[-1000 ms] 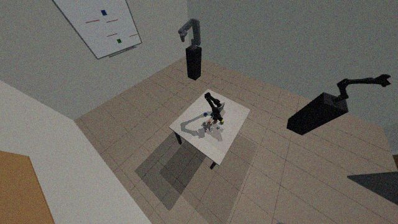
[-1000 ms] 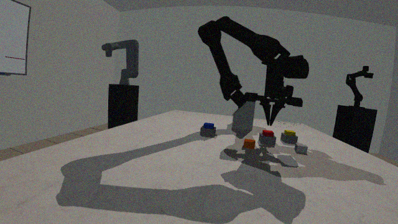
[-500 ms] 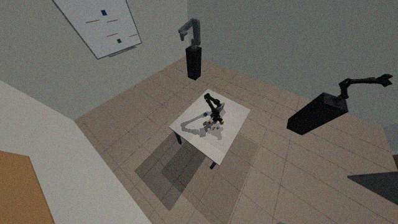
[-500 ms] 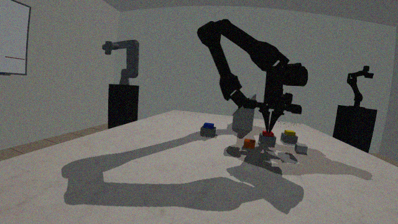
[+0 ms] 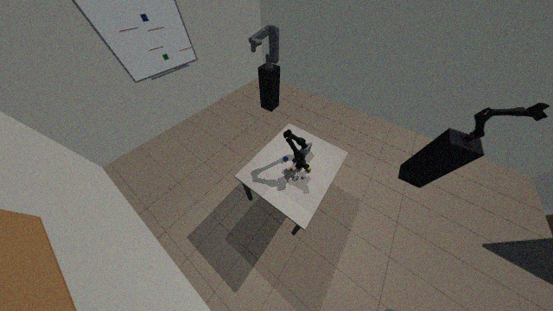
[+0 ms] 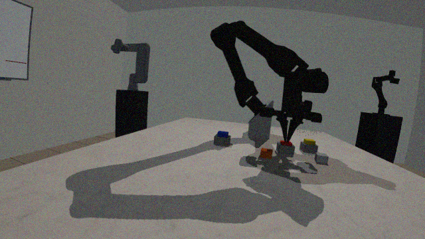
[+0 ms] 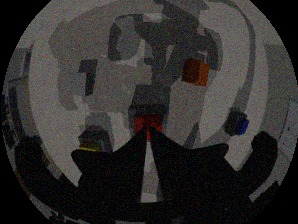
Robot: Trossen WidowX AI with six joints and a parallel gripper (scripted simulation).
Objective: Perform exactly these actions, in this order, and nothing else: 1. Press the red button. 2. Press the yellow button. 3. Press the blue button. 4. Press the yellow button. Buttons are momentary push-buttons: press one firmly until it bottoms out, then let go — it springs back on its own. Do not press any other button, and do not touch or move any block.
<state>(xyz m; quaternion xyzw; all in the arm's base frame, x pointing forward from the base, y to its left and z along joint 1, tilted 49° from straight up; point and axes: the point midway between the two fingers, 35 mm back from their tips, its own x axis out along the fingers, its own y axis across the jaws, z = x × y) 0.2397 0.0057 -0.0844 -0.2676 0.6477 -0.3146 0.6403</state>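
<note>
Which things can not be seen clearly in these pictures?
- Top view: the buttons by the gripper are too small to tell apart.
- Exterior view: whether the red button is fully pressed; fingertips cover it.
- Wrist view: yellow button is dim, partly hidden behind the gripper.

The white square table (image 6: 166, 186) carries three grey-based push-buttons: a blue-capped one (image 6: 222, 138) far left, a red-capped one (image 6: 285, 148) in the middle, and a yellow-capped one (image 6: 309, 145) to its right. An orange block (image 6: 265, 153) lies just left of the red button, and a small grey block (image 6: 321, 159) sits near right.
</note>
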